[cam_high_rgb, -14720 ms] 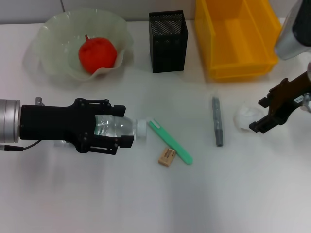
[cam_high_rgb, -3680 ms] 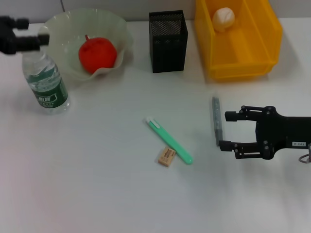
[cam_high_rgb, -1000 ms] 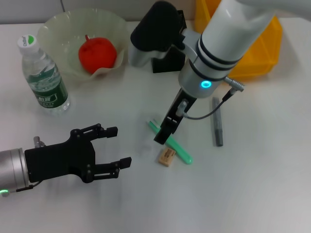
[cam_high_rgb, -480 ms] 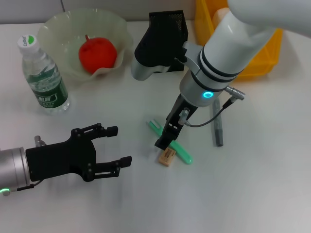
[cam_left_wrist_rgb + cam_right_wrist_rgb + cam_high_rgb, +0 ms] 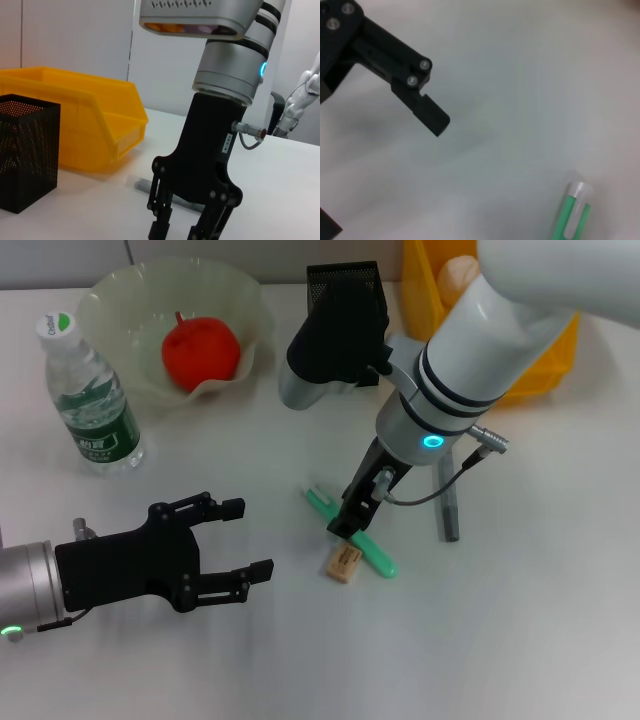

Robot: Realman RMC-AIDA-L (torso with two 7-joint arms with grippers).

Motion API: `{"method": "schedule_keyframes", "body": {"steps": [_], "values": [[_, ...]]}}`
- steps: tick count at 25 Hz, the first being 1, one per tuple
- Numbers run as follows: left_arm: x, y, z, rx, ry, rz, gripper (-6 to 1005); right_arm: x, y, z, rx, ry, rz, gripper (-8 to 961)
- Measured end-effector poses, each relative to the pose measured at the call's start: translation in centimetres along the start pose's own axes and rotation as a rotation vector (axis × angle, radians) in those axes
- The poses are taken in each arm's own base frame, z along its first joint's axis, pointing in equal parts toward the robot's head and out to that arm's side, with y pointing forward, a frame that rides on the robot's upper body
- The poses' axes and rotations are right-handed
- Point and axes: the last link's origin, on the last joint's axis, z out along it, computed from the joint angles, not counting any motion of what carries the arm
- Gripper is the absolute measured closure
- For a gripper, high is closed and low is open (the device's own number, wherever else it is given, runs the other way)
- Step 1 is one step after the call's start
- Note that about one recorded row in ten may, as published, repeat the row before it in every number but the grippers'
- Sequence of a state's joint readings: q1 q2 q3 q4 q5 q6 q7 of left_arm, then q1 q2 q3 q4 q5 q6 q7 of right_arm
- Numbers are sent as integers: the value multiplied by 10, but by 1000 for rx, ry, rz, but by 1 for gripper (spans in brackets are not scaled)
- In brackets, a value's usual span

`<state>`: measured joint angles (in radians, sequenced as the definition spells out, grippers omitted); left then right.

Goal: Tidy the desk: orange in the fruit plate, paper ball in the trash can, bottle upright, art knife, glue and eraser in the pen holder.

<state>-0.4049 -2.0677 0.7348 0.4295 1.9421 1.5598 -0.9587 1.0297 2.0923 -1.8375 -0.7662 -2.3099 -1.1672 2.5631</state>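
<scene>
Two arms are seen over the white counter (image 5: pixel 540 640). The right arm reaches in from the far right, and much of the yellow trash can (image 5: pixel 555 360) is hidden behind it; only an off-white patch of the paper ball (image 5: pixel 458 272) is glimpsed inside, at the can's left wall. The pale-green fruit plate (image 5: pixel 115 300) is found at the far left with the orange (image 5: pixel 200 348) resting in it. The black mesh pen holder (image 5: pixel 345 275) is largely covered by the arm's dark elbow, only its top rim being shown in the head view; in the left wrist view it is seen standing beside the trash can. The bottle (image 5: pixel 88 400) stands upright just in front of the plate's left side.

The left gripper (image 5: pixel 238 538) is held low at the near left, its fingers spread apart and nothing between them. The right gripper (image 5: pixel 350 525) is pointed down at the green art knife (image 5: pixel 375 552), whose middle it conceals; it is still parted. A grey stick (image 5: pixel 448 515), partly hidden by the arm's cable, lies to the right. The tan eraser (image 5: pixel 343 563) lies just beside the knife, on its left side
</scene>
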Motion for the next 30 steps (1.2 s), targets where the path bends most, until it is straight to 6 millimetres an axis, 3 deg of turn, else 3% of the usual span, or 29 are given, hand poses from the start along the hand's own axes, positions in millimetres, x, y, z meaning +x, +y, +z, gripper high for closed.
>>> {"method": "schedule_keyframes", "body": {"steps": [10,20,26,30], "values": [[0,1,2,-6,4,-6,157,2,1,2,5,3,-8,593],[0,1,2,-5,3,-6,158,3,1,3,5,6,-7,635],[1,1,2,-8,4,-5,158,3,1,3,3,9,-6,766],[2,0,3,-11,6,-2,158,2,2,3,3,9,-9,762]]}}
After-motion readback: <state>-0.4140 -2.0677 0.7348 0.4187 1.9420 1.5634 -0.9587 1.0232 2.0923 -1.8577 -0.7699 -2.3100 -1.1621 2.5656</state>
